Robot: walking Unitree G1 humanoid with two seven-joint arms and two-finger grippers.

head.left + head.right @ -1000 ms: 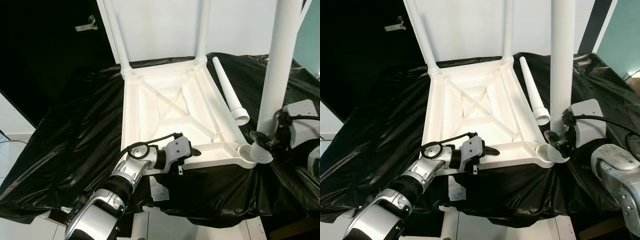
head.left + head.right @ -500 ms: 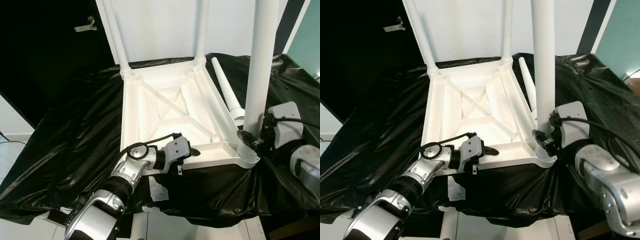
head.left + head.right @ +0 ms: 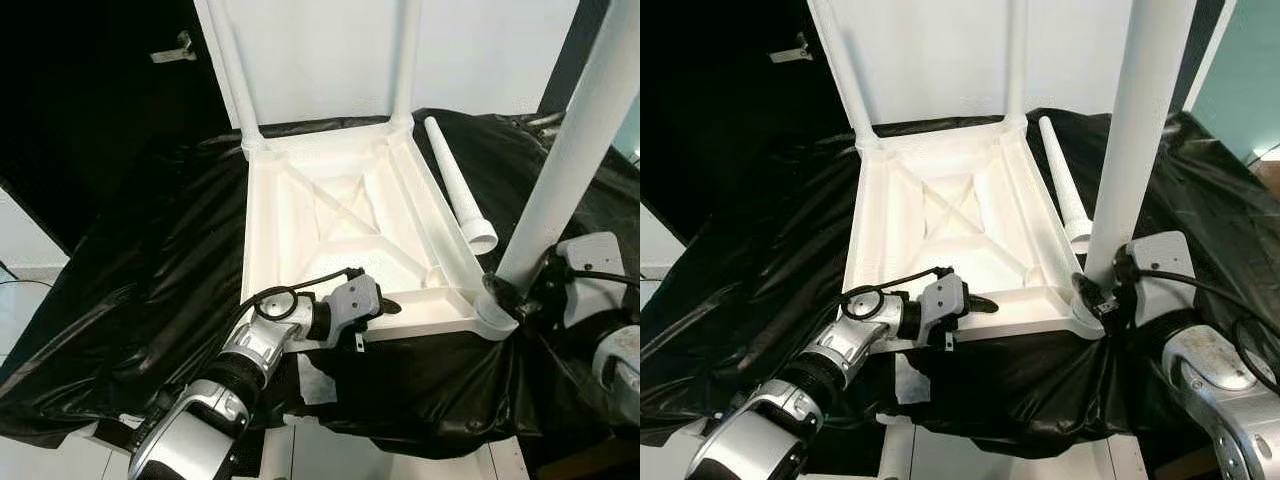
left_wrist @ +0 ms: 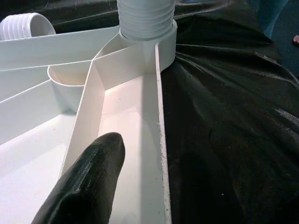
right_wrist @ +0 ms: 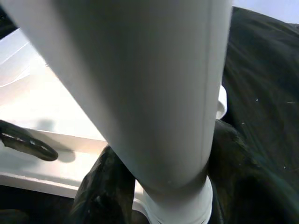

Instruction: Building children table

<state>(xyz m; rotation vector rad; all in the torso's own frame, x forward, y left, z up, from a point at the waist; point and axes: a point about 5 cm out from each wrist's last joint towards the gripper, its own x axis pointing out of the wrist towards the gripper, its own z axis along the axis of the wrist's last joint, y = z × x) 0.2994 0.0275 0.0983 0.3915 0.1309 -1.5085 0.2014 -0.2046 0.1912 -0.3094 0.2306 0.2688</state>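
Observation:
The white table top (image 3: 330, 215) lies upside down on black plastic sheeting. Two white legs stand in its far corners, one on the left (image 3: 228, 70) and one on the right (image 3: 405, 55). My right gripper (image 3: 514, 296) is shut on a third leg (image 3: 570, 160) just above its base. That base sits at the near right corner socket (image 3: 495, 318), and the leg leans to the right. The ribbed end of this leg (image 4: 145, 18) meets the socket in the left wrist view. My left gripper (image 3: 378, 312) is open over the table top's near rim, one black finger (image 4: 88, 186) lying inside the rim.
A fourth loose leg (image 3: 455, 180) lies on the sheeting along the table top's right side. The black sheeting (image 3: 150, 260) drapes over the work surface and hangs off its near edge. A white wall and a dark door stand behind.
The leg in my right gripper stood upright on the near right corner half a second ago; its top has now tipped to the right. My left gripper has stayed over the near rim.

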